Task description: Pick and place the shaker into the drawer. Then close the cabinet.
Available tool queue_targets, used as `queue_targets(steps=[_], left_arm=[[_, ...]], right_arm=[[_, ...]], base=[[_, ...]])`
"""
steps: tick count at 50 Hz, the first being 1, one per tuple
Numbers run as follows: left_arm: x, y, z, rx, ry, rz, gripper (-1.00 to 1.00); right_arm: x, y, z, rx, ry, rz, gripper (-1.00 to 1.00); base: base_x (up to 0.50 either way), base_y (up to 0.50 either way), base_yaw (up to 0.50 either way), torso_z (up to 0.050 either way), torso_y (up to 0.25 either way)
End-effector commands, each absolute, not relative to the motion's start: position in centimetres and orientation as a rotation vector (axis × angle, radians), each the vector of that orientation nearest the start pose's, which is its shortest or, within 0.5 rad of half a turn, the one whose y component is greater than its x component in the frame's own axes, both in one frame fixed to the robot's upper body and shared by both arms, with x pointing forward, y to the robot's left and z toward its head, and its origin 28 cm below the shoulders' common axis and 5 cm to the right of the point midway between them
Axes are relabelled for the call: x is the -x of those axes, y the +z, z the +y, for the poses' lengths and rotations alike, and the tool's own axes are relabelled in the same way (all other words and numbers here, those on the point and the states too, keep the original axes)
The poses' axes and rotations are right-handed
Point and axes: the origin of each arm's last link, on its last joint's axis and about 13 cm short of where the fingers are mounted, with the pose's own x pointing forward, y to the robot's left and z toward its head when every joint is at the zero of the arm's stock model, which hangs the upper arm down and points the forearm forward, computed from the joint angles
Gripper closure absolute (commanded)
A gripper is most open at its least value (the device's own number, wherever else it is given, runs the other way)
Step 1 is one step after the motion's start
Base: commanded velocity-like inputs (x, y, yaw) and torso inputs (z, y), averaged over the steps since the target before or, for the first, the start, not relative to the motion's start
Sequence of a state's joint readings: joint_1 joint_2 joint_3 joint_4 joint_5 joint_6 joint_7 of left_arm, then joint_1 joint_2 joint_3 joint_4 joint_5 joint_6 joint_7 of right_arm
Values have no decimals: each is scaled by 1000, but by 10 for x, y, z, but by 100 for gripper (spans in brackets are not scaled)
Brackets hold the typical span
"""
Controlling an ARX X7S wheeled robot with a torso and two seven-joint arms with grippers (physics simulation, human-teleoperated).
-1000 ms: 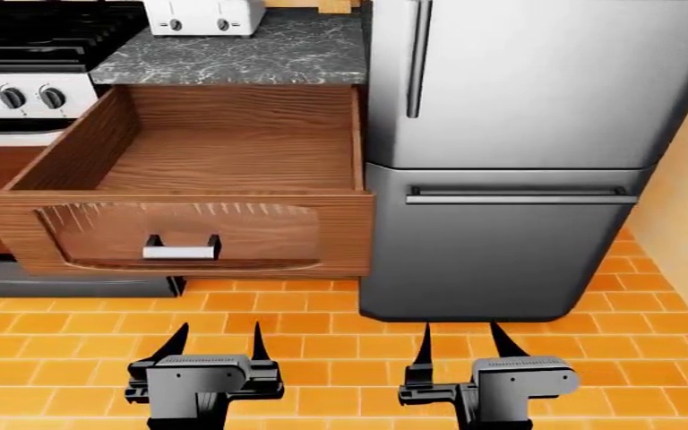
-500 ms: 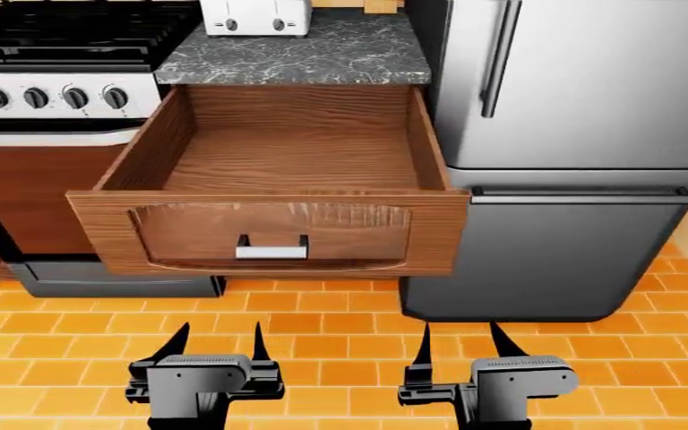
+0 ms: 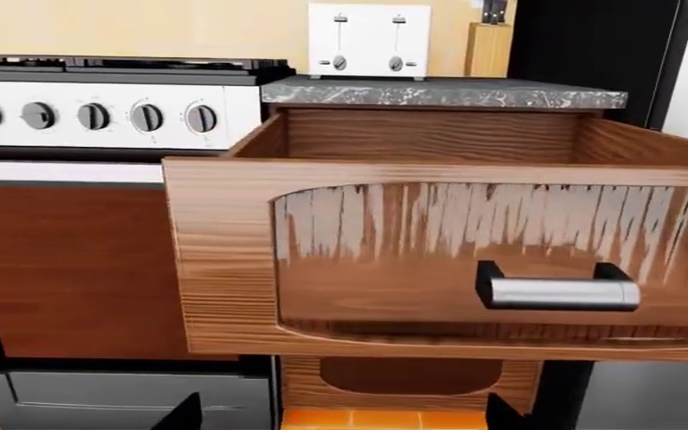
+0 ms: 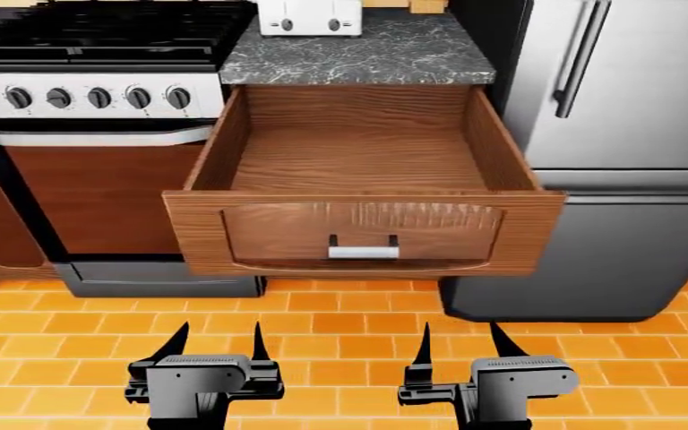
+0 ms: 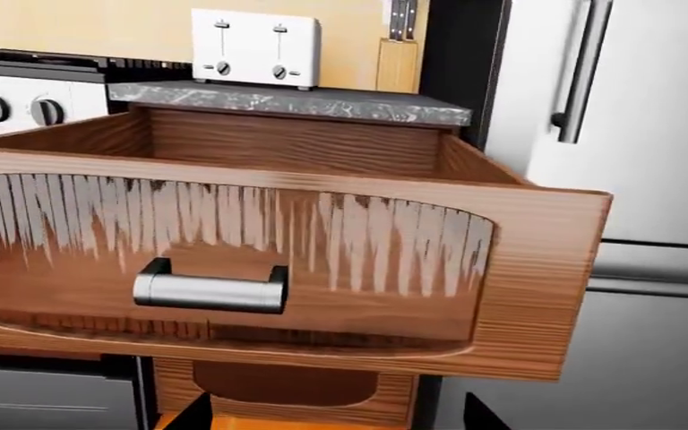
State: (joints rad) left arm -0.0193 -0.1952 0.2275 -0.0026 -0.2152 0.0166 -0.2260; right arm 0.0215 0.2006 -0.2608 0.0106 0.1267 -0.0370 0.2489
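Shaker: not seen in any of the three views; location could not be told.
Drawer (image 4: 362, 157): pulled fully out from under the countertop (image 4: 356, 49); reddish-brown wood, plain grain floor, low side walls, nothing visible inside.
Drawer front: curved inset panel with glossy streaks, silver bar handle (image 4: 364, 251) at centre; the same handle showed in both wrist views (image 3: 557, 291) (image 5: 210, 289).
Drawer edges: left wall ran just beside the stove (image 4: 81, 98); right wall ran close to the fridge (image 4: 613, 134); the front panel overhung the floor tiles (image 4: 344, 331), nearer than the stove and fridge faces.
Countertop: grey marbled slab directly above the drawer's far end, with a white toaster (image 4: 309, 16) at its far edge and a wooden knife block (image 5: 397, 63) right of it.
Open room: a strip of orange tile lay between the drawer front and both grippers; space above the drawer floor was open from the top.
Left gripper (image 4: 215, 342): low and near, left of centre, fingers spread apart, holding nothing, well short of the drawer.
Right gripper (image 4: 461, 344): low and near, right of centre, fingers spread apart, holding nothing.
Below drawer: a lower cabinet panel (image 3: 410, 381) sat recessed under the drawer front.
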Motion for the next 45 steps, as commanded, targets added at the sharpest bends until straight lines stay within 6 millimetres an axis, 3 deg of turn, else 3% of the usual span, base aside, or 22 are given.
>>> queue_targets(steps=[1,45], left_arm=[[-209,13,206,16,4,15,-100],[-209,13,206,16,6,13,-100]], right_arm=[[-209,12,-94,72,7,-14,-100],[-209,11,-94,76,12,-15,-100]], base=[[0,500,0,0,0],[0,500,0,0,0]])
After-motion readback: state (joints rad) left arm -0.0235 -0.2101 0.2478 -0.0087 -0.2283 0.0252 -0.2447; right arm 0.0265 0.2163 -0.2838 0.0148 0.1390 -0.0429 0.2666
